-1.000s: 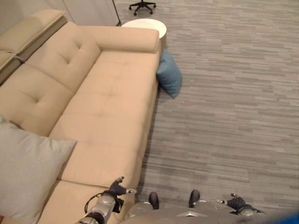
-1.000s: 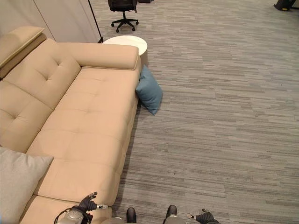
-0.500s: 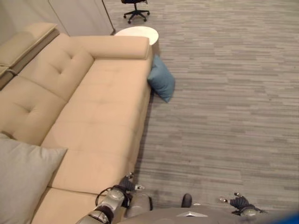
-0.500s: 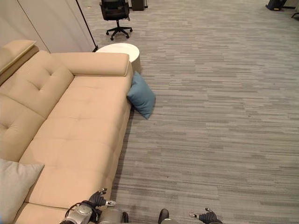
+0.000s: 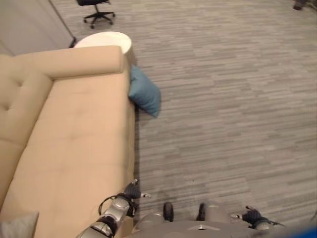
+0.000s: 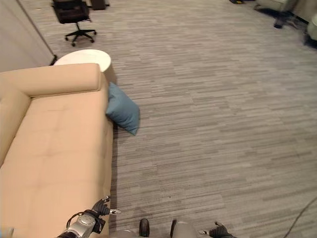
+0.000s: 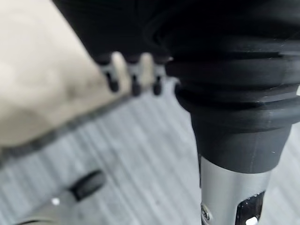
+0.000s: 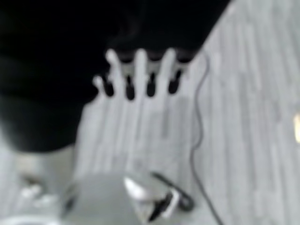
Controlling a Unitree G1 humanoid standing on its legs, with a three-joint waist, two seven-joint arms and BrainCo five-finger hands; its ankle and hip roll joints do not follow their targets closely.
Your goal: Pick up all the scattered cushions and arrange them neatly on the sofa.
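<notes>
A blue cushion [image 5: 144,96] lies on the floor, leaning against the front corner of the beige sofa [image 5: 69,144] below its armrest. A corner of a light grey cushion [image 5: 16,230] rests on the sofa seat at the near left. My left hand [image 5: 130,191] hangs low beside the sofa's front edge, fingers [image 7: 133,70] straight and holding nothing. Over the carpet at the near right, my right hand [image 5: 253,216] is also low, its fingers [image 8: 140,70] straight and empty. Both hands are far from the blue cushion.
A round white side table [image 5: 105,39] stands behind the sofa's armrest, and a black office chair [image 6: 70,16] beyond it. Grey striped carpet [image 5: 228,114] stretches wide to the right of the sofa.
The camera has swung to the right, so the sofa and blue cushion sit further left and the grey cushion has almost left the picture. Both hands keep their low, open pose.
</notes>
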